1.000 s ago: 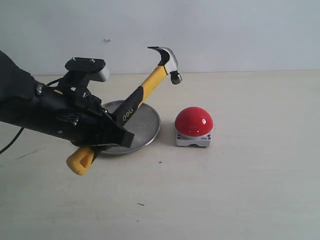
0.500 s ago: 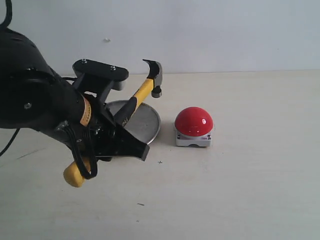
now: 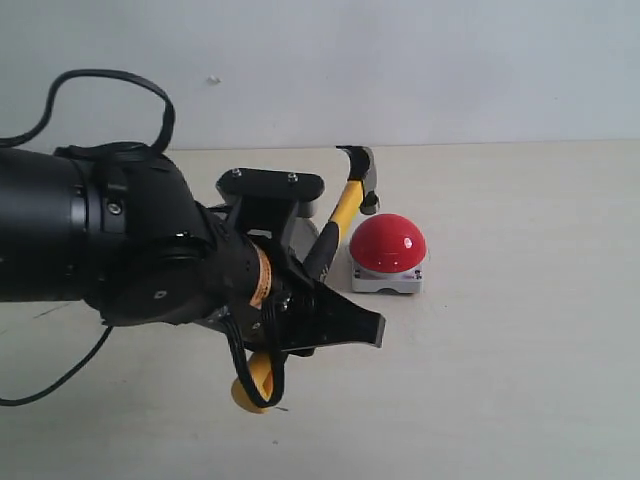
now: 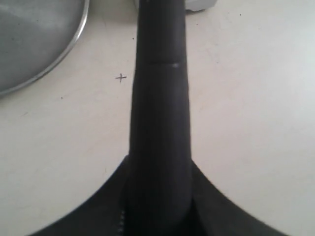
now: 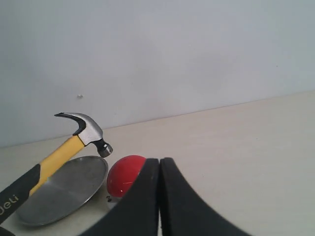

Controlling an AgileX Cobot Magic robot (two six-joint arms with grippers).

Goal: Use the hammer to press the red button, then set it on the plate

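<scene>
My left gripper (image 3: 297,318) is shut on the hammer (image 3: 346,207) at its black grip. The handle slants up to the right, and the steel head hangs just above the upper left edge of the red button (image 3: 388,243). The yellow end pokes out below the arm. In the left wrist view the black handle (image 4: 160,98) runs straight out between the fingers (image 4: 98,214). The plate (image 3: 303,233) is almost wholly hidden behind the left arm; its rim (image 4: 74,46) shows beside the handle. My right gripper (image 5: 159,196) is shut and empty, facing the red button (image 5: 125,174), hammer head (image 5: 84,131) and plate (image 5: 64,189).
The bulky black left arm (image 3: 110,250) fills the left half of the exterior view. A pale wall stands behind the beige tabletop (image 3: 520,330). A small cross mark (image 4: 120,77) lies on the table near the plate.
The left arm has swung right and nearer the camera with the hammer in it. The head has moved from over the plate to just above the button's left side.
</scene>
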